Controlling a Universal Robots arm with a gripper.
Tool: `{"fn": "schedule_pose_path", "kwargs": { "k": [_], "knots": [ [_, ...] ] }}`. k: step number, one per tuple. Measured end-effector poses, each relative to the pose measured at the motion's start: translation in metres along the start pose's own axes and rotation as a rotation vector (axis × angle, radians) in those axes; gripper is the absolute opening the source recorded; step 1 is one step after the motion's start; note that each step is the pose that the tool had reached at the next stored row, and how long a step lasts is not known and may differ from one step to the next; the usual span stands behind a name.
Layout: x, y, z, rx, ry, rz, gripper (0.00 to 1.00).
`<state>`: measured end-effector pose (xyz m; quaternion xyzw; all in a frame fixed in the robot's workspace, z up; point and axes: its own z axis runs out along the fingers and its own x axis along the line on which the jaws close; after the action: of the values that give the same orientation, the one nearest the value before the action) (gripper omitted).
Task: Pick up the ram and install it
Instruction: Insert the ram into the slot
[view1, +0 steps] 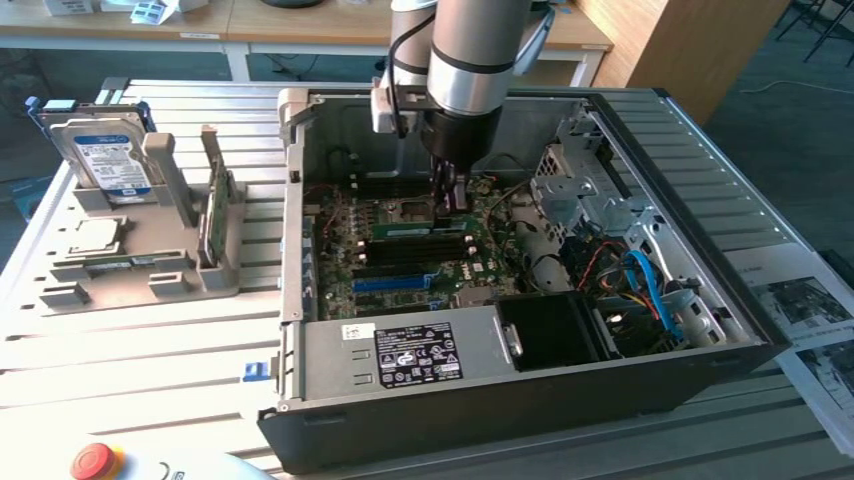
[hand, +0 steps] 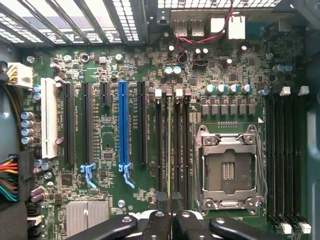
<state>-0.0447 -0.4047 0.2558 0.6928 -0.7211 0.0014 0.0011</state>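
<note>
I see my hand (hand: 169, 198) pinched narrow on the long thin green circuit-board ram stick (hand: 169, 145), edge-on along the black motherboard memory slots (hand: 178, 140).

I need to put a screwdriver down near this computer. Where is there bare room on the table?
Free: the slatted table between the grey holder and the red button, on the exterior view's left of the case. Crowded: inside the case, where the pincer holds the ram at the memory slots.

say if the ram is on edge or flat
On edge: the ram shows as a thin line over the memory slots, one end in the gripper. Seated or not: cannot tell.
</note>
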Motion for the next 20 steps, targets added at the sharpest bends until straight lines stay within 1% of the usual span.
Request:
{"fn": "schedule_pose_path", "kwargs": {
  "k": [6, 12, 20],
  "knots": [
    [0.0023, 0.0004, 0.0019, 0.0000, 0.0000, 0.000, 0.12],
    [0.0027, 0.0008, 0.0088, 0.0000, 0.0000, 0.000, 0.12],
    [0.0033, 0.0016, 0.0095, 0.0000, -0.0001, 0.000, 0.12]
  ]
}}
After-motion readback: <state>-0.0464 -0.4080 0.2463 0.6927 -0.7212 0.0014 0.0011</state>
